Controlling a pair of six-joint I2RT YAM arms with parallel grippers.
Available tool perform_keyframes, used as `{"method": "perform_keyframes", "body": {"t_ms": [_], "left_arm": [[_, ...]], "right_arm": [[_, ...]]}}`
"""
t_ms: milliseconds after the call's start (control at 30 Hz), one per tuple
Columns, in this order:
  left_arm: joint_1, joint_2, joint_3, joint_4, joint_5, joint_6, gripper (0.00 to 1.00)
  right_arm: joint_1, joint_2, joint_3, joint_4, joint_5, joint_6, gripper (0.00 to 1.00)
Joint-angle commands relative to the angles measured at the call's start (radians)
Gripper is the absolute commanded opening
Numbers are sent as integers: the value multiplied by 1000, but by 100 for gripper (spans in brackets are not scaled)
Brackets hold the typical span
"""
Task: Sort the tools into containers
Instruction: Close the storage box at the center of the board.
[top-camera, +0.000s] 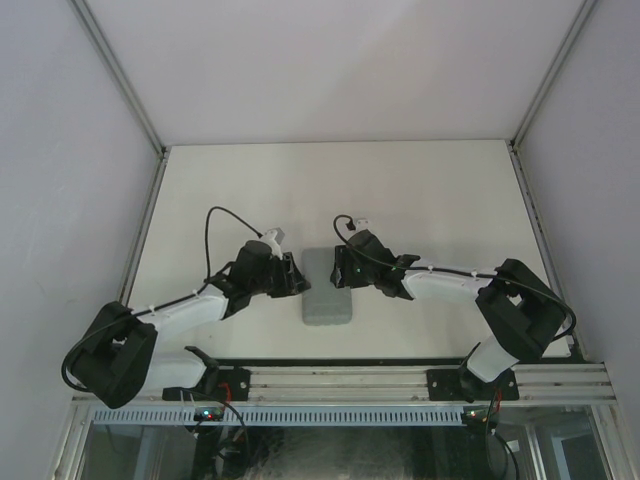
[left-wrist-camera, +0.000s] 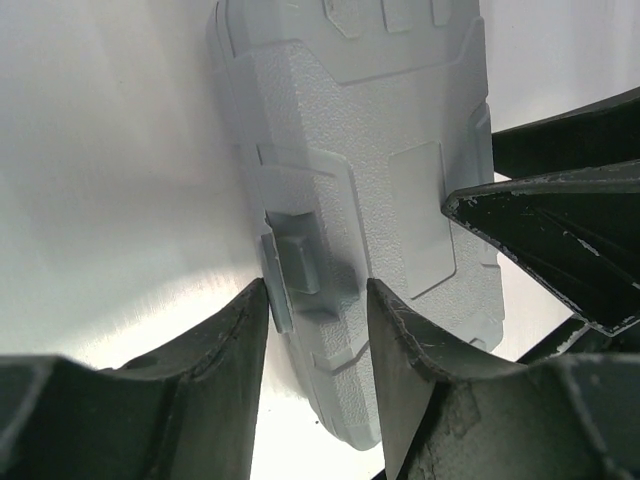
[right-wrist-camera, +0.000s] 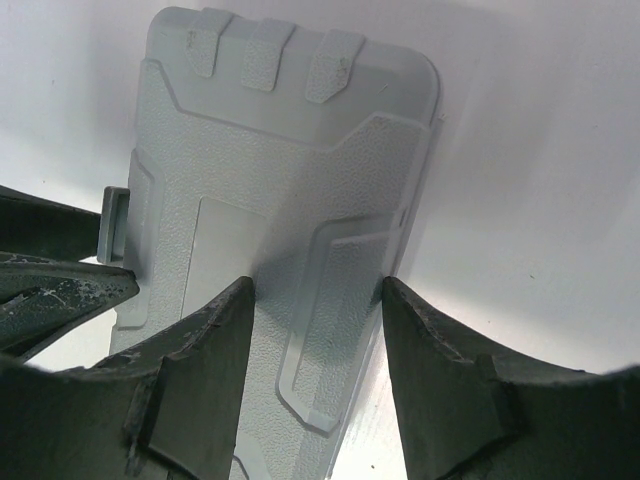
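The grey tool case lies closed in the middle of the table. No tools show in any view. My left gripper is open at the case's left edge. In the left wrist view the left gripper has its jaws on either side of the case edge, at the latch. My right gripper is open over the far right part of the lid. In the right wrist view the right gripper has its tips spread down on the lid of the case, one near its right edge.
White table with grey walls on three sides and a metal rail along the near edge. The two grippers are close together over the case; a right finger shows in the left wrist view.
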Motion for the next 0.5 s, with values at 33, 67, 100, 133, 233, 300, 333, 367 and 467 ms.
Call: {"method": "perform_keyframes", "body": {"t_ms": [33,67,100,133,233,300,333,367,467], "left_arm": [[-28,16,62,-11,-34,43,46],[-36,18,65,-14,-37,45,45],[-45,18,69,-24,-45,49,44],[-56,18,77,-41,-60,55,43],[-89,23,108,-104,-127,76,41],[-112,30,129,-147,-172,86,40],[-122,32,137,-163,-188,89,40],[-129,32,141,-176,-199,90,40],[-146,33,145,-196,-222,92,39]], "right_arm": [[25,28,-37,-98,6,-13,52],[26,28,-37,-99,9,-14,52],[26,29,-37,-99,12,-16,52],[26,30,-37,-99,12,-16,52],[27,32,-38,-96,13,-15,52],[29,34,-37,-93,10,-11,51],[29,34,-37,-93,10,-9,51],[31,36,-38,-92,11,-8,52],[34,34,-38,-88,13,0,51]]}}
